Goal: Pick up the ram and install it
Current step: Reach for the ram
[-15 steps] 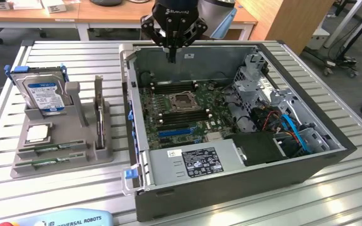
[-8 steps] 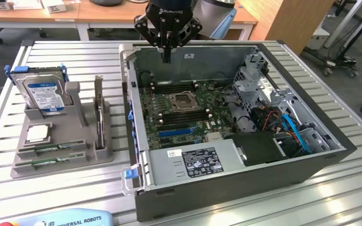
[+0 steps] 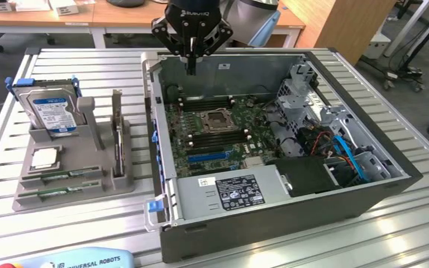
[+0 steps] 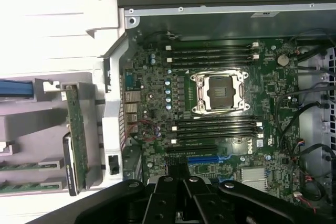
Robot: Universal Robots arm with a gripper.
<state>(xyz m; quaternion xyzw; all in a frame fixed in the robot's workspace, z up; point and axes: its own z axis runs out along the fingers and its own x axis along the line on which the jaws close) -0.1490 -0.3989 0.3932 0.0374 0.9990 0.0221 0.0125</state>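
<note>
above the open case (image 3: 274, 223), gripper (image 3: 190, 68) is fully closed w/ nothing held; ram (image 3: 54, 179) in gray tray (image 3: 65, 201) looks light, stiff, fragile, so grab long edges, not chips.

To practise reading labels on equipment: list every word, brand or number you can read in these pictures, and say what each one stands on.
"ROBOTIQ": on the black body of the gripper.
"UNIVERSAL ROBOTS": on the pale blue pendant at the table's near edge.
"DELL": on the motherboard, faint.
Too small to read: the blue-white label on the hard drive and the label on the power supply.
</note>
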